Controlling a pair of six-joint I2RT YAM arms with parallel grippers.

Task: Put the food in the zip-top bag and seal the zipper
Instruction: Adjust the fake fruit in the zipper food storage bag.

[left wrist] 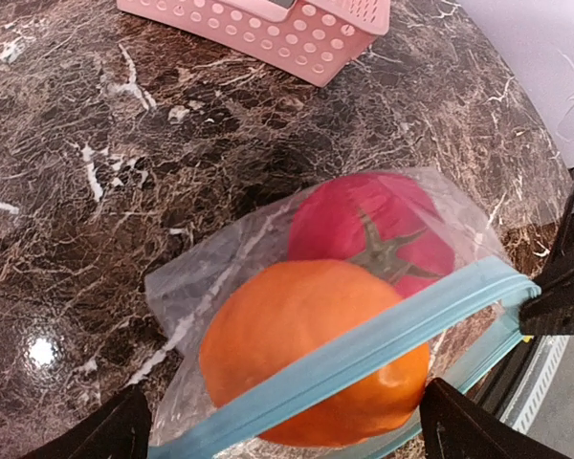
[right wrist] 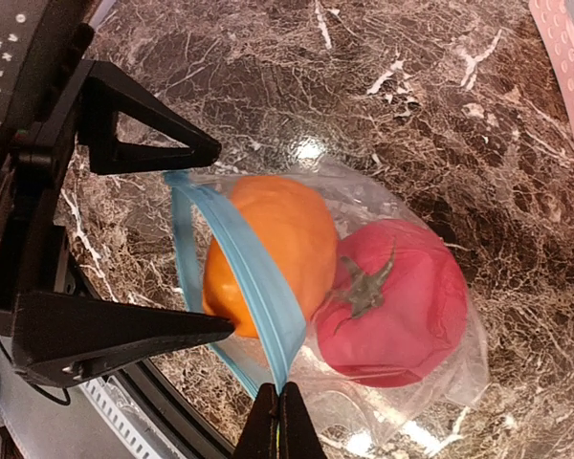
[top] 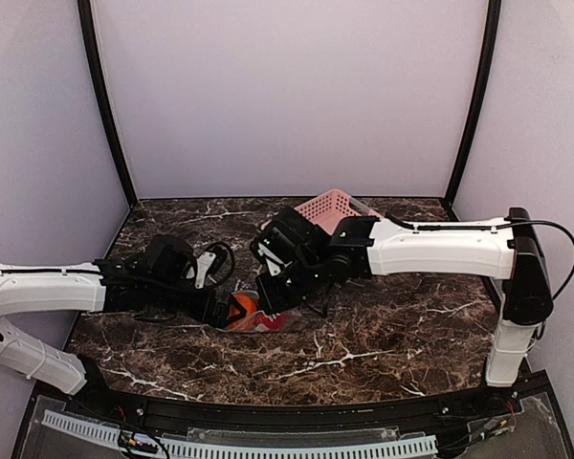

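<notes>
Seen from overhead, the clear bag (top: 254, 326) lay flat on the dark marble bench (top: 383, 335), a little left of centre and toward the near side. Both arms crowded over it, so only slivers of the orange (top: 237, 308) and the tomato (top: 271, 322) showed between them. That view gave the layout: the pink basket (top: 330, 206) sat at the far side, apart from the bag and partly behind the right arm. The left end effector (top: 217, 309) reached in from the left and the right end effector (top: 268, 302) from the right. How their fingers stood could not be told from up there, but the wrist cameras showed it. In the left wrist view both foods were inside the bag, the orange at the mouth and the tomato touching it on the side toward the basket. The blue zipper (left wrist: 440, 311) crossed over the orange and a second blue edge showed beneath it, so the mouth looked parted around the fruit rather than sealed. The left end effector was open, its two black fingers (left wrist: 469, 426) wide apart on either side of the bag's mouth. Whether they touched the plastic could not be told. The right wrist view showed what the others hid: the right end effector's fingers were pressed together, pinching one end of the zipper at the bag's corner.
</notes>
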